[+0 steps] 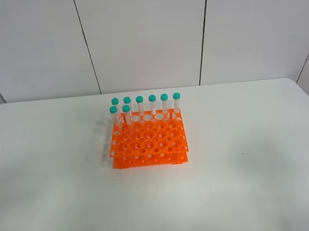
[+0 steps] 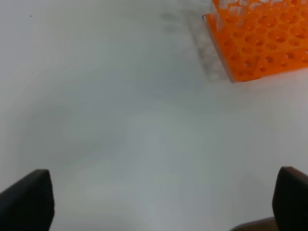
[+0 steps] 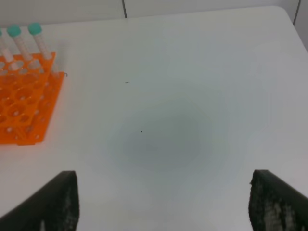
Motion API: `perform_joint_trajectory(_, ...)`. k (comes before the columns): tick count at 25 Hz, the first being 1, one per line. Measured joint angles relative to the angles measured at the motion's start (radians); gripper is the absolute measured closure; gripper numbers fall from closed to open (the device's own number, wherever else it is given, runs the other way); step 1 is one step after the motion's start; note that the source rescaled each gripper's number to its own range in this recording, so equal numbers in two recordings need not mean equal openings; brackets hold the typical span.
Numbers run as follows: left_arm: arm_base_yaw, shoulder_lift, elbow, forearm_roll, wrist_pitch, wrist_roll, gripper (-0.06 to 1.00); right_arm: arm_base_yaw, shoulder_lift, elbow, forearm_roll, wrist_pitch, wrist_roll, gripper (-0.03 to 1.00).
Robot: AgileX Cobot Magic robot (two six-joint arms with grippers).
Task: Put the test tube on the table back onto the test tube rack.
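Note:
The orange test tube rack stands in the middle of the white table. Several clear test tubes with teal caps stand upright in its back row, and two more in the second row at the left. No test tube lies on the table in any view. My left gripper is open and empty above bare table, with the rack's corner well ahead of it. My right gripper is open and empty, with the rack and three tubes off to one side. Neither gripper shows in the exterior view.
A white panelled wall rises behind the table's far edge. Bare white tabletop surrounds the rack on all sides. The table's rounded far right corner shows in the right wrist view.

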Motion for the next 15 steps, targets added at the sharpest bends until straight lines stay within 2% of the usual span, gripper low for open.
perform_joint_trajectory(15,0.0,0.0,0.0,0.0,-0.003,0.0,-0.05,0.0,0.0,0.0,0.0,0.0,0.0,0.23)
